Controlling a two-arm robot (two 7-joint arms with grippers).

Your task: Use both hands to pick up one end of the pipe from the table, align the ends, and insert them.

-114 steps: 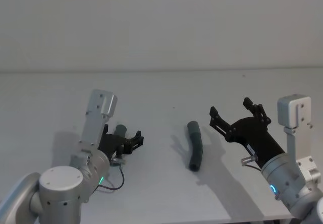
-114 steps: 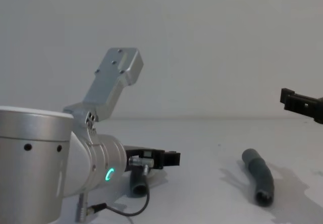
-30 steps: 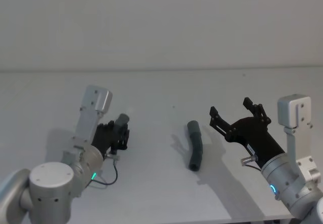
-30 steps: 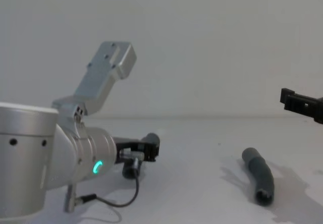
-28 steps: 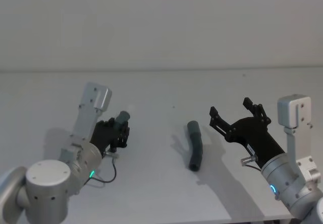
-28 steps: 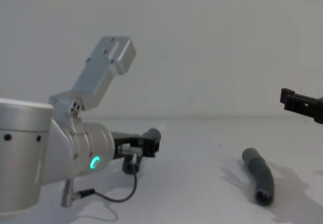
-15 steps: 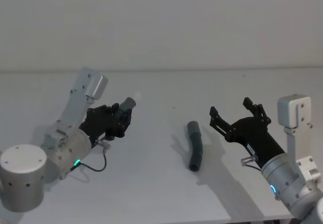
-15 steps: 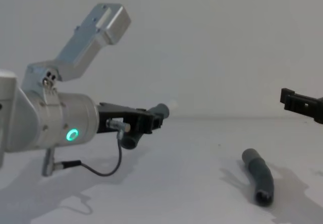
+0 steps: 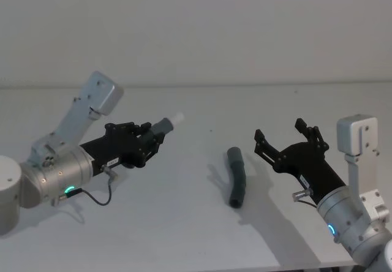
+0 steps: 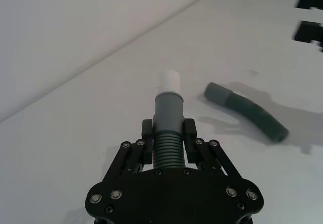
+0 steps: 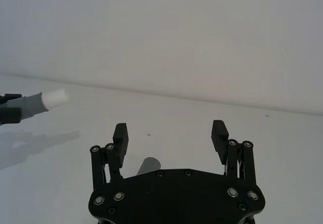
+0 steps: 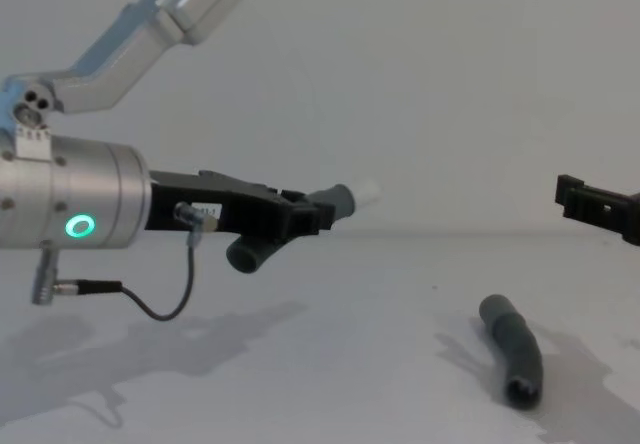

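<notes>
My left gripper [image 9: 150, 138] [image 10: 168, 133] [image 12: 305, 216] is shut on a ribbed grey pipe piece [image 9: 160, 127] [image 10: 168, 128] [image 12: 300, 226], held in the air above the table's left side. Its white tip [image 9: 177, 118] [image 10: 170, 79] [image 12: 367, 190] [image 11: 53, 98] points toward the right. The other grey pipe piece [image 9: 236, 176] [image 10: 247, 111] [image 12: 515, 351] lies curved on the white table [image 9: 184, 223], a cuff end [image 11: 146, 165] facing the back. My right gripper [image 9: 286, 140] [image 11: 170, 133] hovers open just right of it, with nothing between its fingers.
A plain white wall rises behind the table's far edge [image 9: 245, 86]. A thin black cable [image 12: 160, 304] loops under the left wrist.
The left gripper closed on the tipped pipe piece, lifted it off the table and swung it so the white tip points right. The right arm and lying piece stayed still.
</notes>
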